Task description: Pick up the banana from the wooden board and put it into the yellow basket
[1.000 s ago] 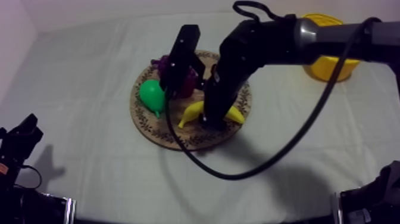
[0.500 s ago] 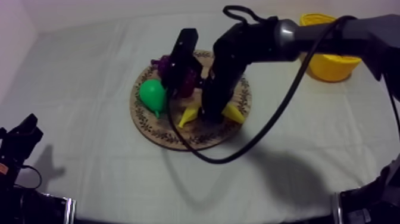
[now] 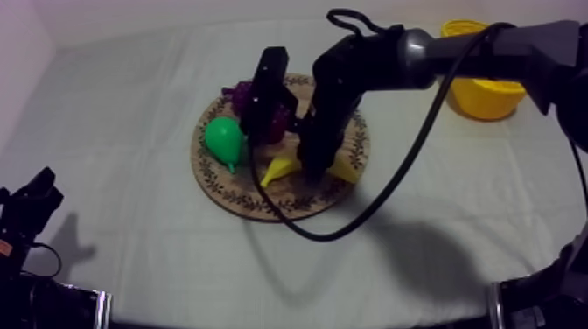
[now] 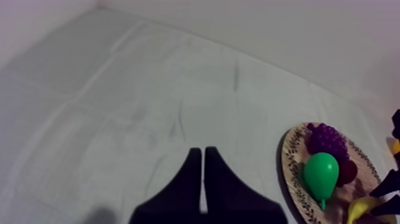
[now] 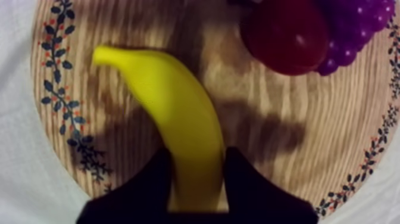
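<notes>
The yellow banana [image 3: 280,167] lies on the front part of the round wooden board [image 3: 252,202]. My right gripper [image 3: 313,166] reaches down onto the banana's middle from the upper right. Over the board, its black fingers [image 5: 152,182] press against both sides of the banana [image 5: 172,101], so the right gripper [image 5: 196,179] is shut on it. The banana still rests on the wood [image 5: 297,155]. My left gripper [image 3: 35,198] sits low at the table's left edge, and its fingers [image 4: 193,179] lie together as a narrow wedge. The yellow basket [image 3: 481,93] stands at the far right.
A green pear [image 3: 225,140] lies on the board's left part, purple grapes [image 3: 239,91] at its back. The small red fruit [image 5: 286,36] sits beside the grapes [image 5: 357,30], close to the banana's far end. Open cloth lies between the board and the basket.
My right gripper's fingers have closed in from wide open onto the banana's sides, and the arm has settled slightly lower over it. The left arm has not moved.
</notes>
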Controlling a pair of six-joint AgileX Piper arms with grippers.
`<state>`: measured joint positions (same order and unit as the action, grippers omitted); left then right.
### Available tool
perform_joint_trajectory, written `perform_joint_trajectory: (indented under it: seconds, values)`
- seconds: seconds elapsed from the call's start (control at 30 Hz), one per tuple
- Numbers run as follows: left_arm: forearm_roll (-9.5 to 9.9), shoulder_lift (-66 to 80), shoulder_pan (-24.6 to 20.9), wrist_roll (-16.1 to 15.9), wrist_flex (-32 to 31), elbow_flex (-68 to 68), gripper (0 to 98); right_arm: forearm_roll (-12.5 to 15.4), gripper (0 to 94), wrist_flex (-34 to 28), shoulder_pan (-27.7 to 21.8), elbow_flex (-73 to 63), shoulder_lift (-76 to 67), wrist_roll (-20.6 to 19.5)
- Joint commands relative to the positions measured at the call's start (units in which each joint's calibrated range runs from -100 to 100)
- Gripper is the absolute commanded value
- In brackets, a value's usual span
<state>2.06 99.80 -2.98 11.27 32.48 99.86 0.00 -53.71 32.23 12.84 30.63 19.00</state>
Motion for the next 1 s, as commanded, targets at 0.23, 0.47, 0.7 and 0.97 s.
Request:
perform_joint_trajectory:
  seconds: [0.23, 0.47, 0.7, 0.97]
  values:
    - [0.01, 0.0, 0.0, 0.0, 0.0, 0.0, 0.1, 0.6, 21.9, -0.5, -0.8, 0.4, -0.6, 0.3]
    - [0.01, 0.0, 0.0, 0.0, 0.0, 0.0, 0.1, 2.2, 21.7, -8.5, -2.6, -2.4, -4.9, 2.2]
    - [0.01, 0.0, 0.0, 0.0, 0.0, 0.0, 0.1, 3.9, 21.5, -17.4, -6.7, -6.6, -11.7, 3.8]
    - [0.01, 0.0, 0.0, 0.0, 0.0, 0.0, 0.1, 4.0, 21.6, -22.3, -13.2, -11.2, -16.8, 3.6]
